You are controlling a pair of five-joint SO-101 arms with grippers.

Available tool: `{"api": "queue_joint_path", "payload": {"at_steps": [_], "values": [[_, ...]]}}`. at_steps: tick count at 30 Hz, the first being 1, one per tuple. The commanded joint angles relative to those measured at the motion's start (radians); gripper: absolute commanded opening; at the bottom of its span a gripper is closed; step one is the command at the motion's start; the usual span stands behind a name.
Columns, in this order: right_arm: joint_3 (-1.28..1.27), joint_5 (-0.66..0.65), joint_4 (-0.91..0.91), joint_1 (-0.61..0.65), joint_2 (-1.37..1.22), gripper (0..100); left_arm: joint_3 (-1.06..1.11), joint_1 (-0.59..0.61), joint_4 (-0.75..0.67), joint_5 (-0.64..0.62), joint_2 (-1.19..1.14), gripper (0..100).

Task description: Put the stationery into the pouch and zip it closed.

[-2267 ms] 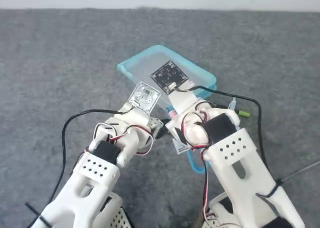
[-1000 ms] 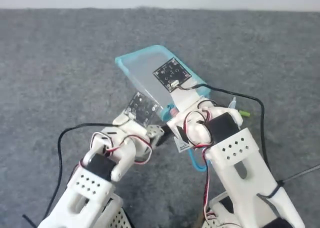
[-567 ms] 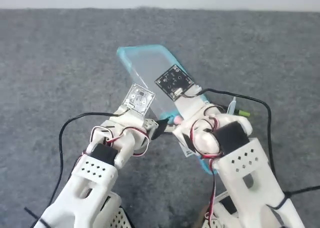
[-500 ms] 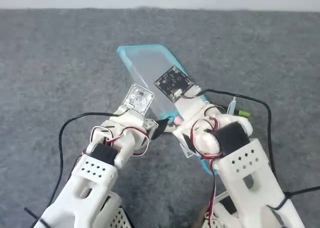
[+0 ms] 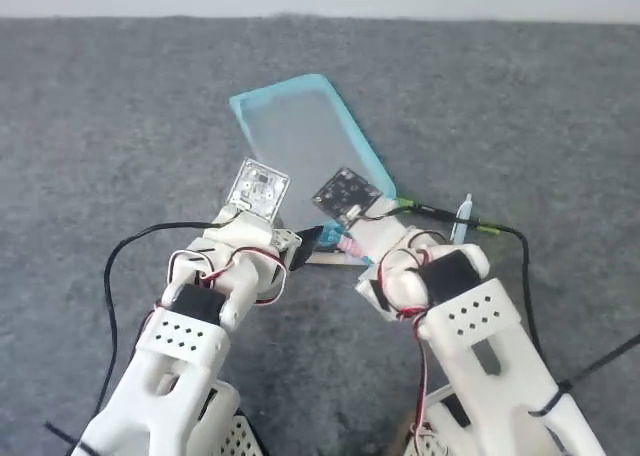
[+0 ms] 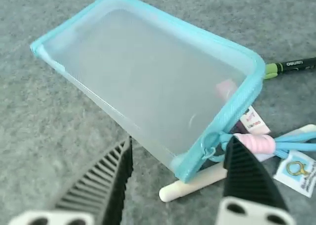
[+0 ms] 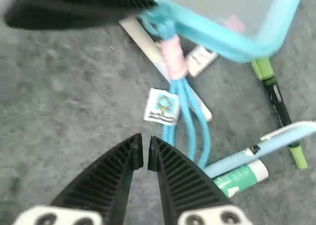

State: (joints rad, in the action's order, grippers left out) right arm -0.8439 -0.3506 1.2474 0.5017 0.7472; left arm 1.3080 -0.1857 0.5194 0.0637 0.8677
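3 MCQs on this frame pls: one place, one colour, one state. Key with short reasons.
1. Where is the thin green pen?
A) inside the translucent turquoise-trimmed zip pouch
B) on the grey mat, outside that pouch
C) held in a claw

2. What colour is the bead on the pouch's zip pull?
A) pink
B) yellow
C) black

3. What state is the left claw in?
A) shut on the pen
B) shut on the zip pull
C) open

Key:
1 B: the pen lies on the mat past the pouch's edge, with no claw on it.
2 A: both wrist views show a pink bead above the blue cords.
3 C: the left wrist view shows a wide gap between its fingers, with the pouch's corner seen between them.
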Motion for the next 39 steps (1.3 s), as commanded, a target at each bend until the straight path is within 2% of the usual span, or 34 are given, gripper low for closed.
{"api": "queue_joint_path", "payload": {"at_steps": [1, 3, 6, 9, 12, 15, 21, 37, 39], "values": [[0.0, -0.006, -0.048, -0.045, 0.041, 0.7, -0.073, 0.006, -0.031, 0.006, -0.003, 28], [0.02, -0.003, -0.042, -0.027, 0.039, 0.9, -0.076, 0.023, -0.031, -0.04, -0.002, 28], [0.078, 0.046, -0.007, 0.047, 0.016, 3.1, -0.124, 0.161, -0.023, -0.078, -0.002, 28], [0.18, 0.071, 0.004, 0.105, -0.093, 13.4, -0.136, 0.295, -0.029, -0.078, -0.003, 28], [0.287, 0.074, 0.004, 0.116, -0.255, 22.6, -0.133, 0.361, -0.031, -0.086, -0.003, 28], [0.361, 0.069, -0.007, 0.117, -0.418, 23.1, -0.131, 0.382, -0.057, -0.124, -0.009, 28], [0.391, 0.071, -0.154, 0.12, -0.61, 22.0, -0.122, 0.385, -0.074, -0.13, -0.009, 28], [0.397, 0.068, -0.341, 0.085, -0.78, 21.8, -0.127, 0.382, -0.072, -0.13, -0.005, 28], [0.397, 0.068, -0.344, 0.056, -0.783, 18.0, -0.127, 0.382, -0.072, -0.13, -0.005, 28]]}}
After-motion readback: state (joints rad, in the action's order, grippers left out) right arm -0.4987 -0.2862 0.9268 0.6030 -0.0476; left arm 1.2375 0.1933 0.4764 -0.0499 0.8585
